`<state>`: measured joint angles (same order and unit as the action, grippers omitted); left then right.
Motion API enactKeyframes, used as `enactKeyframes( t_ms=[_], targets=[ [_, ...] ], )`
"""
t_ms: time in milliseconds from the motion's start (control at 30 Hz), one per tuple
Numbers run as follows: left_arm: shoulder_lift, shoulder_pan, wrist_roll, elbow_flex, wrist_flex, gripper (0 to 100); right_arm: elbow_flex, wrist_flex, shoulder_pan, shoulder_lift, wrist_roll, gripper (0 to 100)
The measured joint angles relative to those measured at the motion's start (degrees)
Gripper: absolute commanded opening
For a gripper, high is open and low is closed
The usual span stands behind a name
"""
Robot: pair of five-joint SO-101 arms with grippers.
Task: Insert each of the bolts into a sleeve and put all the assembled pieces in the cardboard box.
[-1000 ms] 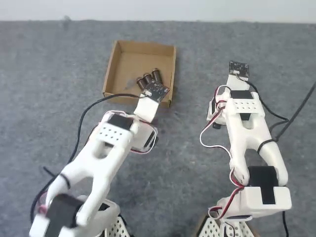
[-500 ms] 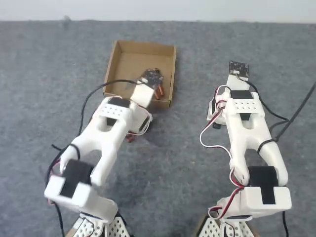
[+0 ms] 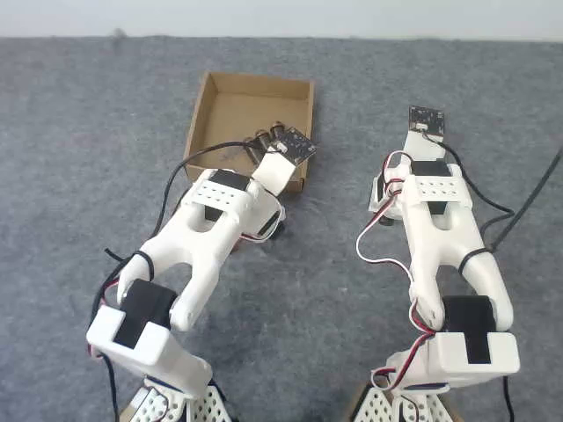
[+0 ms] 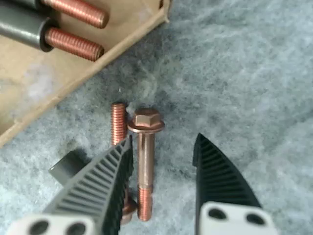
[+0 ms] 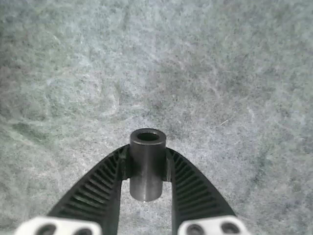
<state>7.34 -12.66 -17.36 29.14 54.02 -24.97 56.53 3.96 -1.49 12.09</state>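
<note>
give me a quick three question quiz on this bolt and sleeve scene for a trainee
1. True or false: the sleeve in the right gripper already has a bolt in it.
2. The loose hex bolt under the open left gripper lies: A upright in a sleeve; B flat on the grey carpet; C inside the right gripper.
3. In the left wrist view, how many assembled pieces show inside the cardboard box?
Key: 1 false, its bore is empty; 2 B; 3 two.
</note>
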Motion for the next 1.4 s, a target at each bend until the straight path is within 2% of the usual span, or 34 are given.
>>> enactKeyframes(
  t_ms=[133, 300, 500, 667, 833, 1100, 1400],
  targets=[
    [4.3, 0.2, 0.0, -3.7, 1.3, 19, 0.0, 0.0, 0.0, 0.0, 0.0, 0.6],
    [12.7, 0.4, 0.0, -13.6, 9.1, 18, 0.0, 0.0, 0.0, 0.0, 0.0, 0.6],
    [16.4, 0.6, 0.0, -19.2, 14.5, 9, 0.0, 0.0, -0.1, 0.0, 0.0, 0.6],
    [16.6, 0.6, 0.0, -19.4, 14.8, 8, 0.0, 0.0, -0.1, 0.0, 0.0, 0.6],
    [16.7, 0.2, 0.0, -19.4, 15.2, 2, 0.0, 0.0, -0.1, 0.0, 0.0, 0.6],
    [16.6, -3.9, 9.8, -18.5, 14.9, 1, 0.0, 0.0, -0.1, 0.0, 0.0, 0.6],
    [1.5, -5.3, 13.1, -8.6, 14.0, 1, -0.2, -1.4, -0.1, 0.0, 0.0, 0.6]
  ],
)
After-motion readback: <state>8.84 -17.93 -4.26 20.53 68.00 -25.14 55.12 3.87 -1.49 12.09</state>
